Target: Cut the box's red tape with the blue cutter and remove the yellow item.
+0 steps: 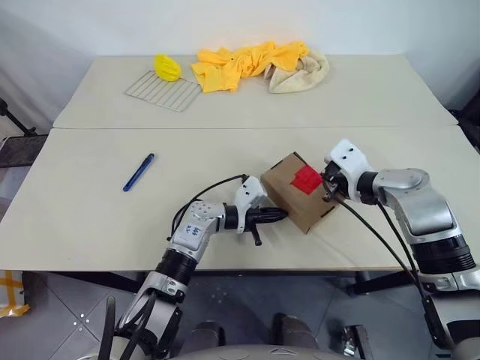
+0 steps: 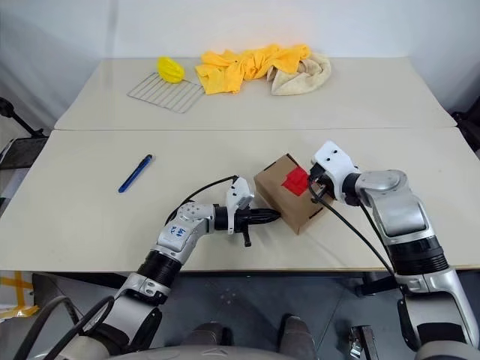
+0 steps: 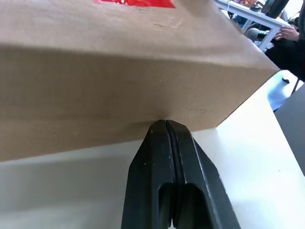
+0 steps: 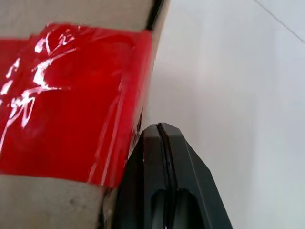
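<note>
Box (image 1: 298,191) sits mid-table, pinned between both grippers: left gripper (image 1: 281,214) fingers together, tips against its near side; right gripper (image 4: 159,128) also pressed together at the red tape (image 1: 307,179) edge. Blue cutter (image 1: 139,172) lies well apart, left. Box contents hidden.

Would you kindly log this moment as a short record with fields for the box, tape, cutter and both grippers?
box: brown carton on the near table, flaps closed
red tape: on the box top, looks uncut
blue cutter: lying on the table to the box's left, untouched
left gripper: shut, tips against the box's side
right gripper: shut, at the box's taped edge
far table: wire rack, yellow cloth
</note>
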